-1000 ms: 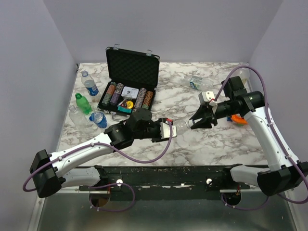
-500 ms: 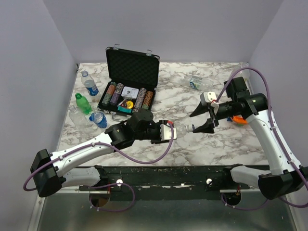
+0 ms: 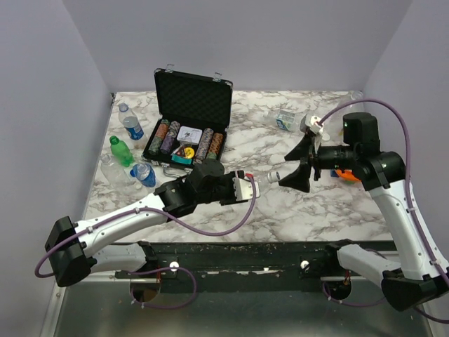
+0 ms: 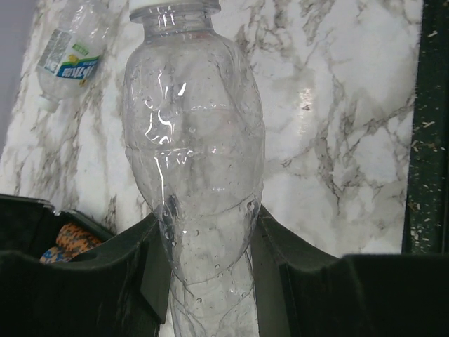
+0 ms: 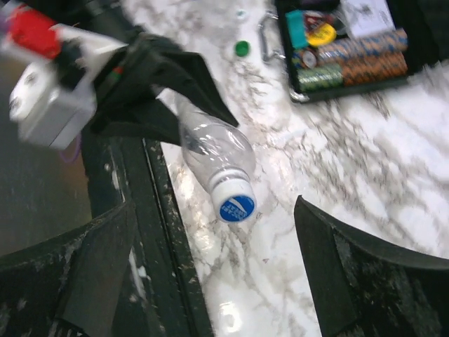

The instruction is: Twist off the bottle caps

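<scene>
**One cap lined up, most bottles not yet handled**

At the lower centre of the top view, the left arm reaches out low across the marble table [image 3: 316,210]. The left gripper [image 4: 209,239] is clamped around the lower body of a clear bottle [image 4: 193,140], holding it roughly level with its neck pointing right. Its white cap [image 5: 233,201] is on the neck, so this bottle is not yet opened.

Just past the cap, the right arm bends down from the right edge with its wrist turned toward the bottle. The right gripper [image 3: 283,170] is spread wide, one finger on each side of the cap and neither touching it. The unscrewing probably has already started.

Farther back, a small green disc [image 5: 242,48], seemingly a loose cap, lies by the poker chip case [image 3: 188,133], which suggests one cap is off. At the left of the top view a green bottle [image 3: 121,152] and some blue-labelled ones wait, and a labelled bottle [image 3: 286,119] lies at the upper right. Their caps are too small to judge.
</scene>
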Robot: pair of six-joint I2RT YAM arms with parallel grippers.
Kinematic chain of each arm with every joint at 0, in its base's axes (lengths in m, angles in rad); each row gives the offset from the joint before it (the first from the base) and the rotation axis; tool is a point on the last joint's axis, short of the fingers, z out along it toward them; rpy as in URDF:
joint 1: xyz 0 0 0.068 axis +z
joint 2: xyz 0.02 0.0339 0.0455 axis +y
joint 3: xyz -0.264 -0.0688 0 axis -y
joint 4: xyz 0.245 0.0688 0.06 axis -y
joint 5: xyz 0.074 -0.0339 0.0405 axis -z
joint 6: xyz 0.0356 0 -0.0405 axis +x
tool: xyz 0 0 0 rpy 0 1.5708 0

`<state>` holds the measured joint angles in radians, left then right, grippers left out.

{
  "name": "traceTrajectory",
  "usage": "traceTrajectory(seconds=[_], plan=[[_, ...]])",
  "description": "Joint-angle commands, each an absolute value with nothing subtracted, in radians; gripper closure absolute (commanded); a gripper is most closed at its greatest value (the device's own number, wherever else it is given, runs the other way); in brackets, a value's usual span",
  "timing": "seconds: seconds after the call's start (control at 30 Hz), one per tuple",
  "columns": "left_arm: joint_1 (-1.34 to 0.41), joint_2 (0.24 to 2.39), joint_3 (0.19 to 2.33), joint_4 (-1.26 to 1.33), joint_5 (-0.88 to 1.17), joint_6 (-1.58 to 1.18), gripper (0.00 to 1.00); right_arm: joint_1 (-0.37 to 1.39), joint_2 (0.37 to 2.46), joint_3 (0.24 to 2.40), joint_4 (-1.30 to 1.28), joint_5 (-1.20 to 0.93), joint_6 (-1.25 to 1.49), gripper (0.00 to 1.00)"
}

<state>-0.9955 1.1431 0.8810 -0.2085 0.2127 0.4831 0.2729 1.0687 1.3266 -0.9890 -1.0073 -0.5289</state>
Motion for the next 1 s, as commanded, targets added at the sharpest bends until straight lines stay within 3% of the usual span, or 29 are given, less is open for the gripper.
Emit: traceTrajectory(seconds=[0.0,0.3,0.63,0.97], plan=[[-1.017,1.138,0.870,-0.117,0.011,0.463,1.00,0.265,1.057,1.220,-0.683,-0.666,0.139,0.00],[-1.031,1.143,0.857,-0.086,-0.049,0.459,1.00,0.265,1.112,1.137,-0.603,-0.825,0.298,0.01],[-1.032,1.152,0.861,-0.095,-0.037,0.460,1.00,0.271,1.143,1.124,-0.569,-0.882,0.313,0.21],[-1.031,1.150,0.859,-0.101,-0.031,0.465,1.00,0.285,1.152,1.126,-0.583,-0.936,0.227,0.65]])
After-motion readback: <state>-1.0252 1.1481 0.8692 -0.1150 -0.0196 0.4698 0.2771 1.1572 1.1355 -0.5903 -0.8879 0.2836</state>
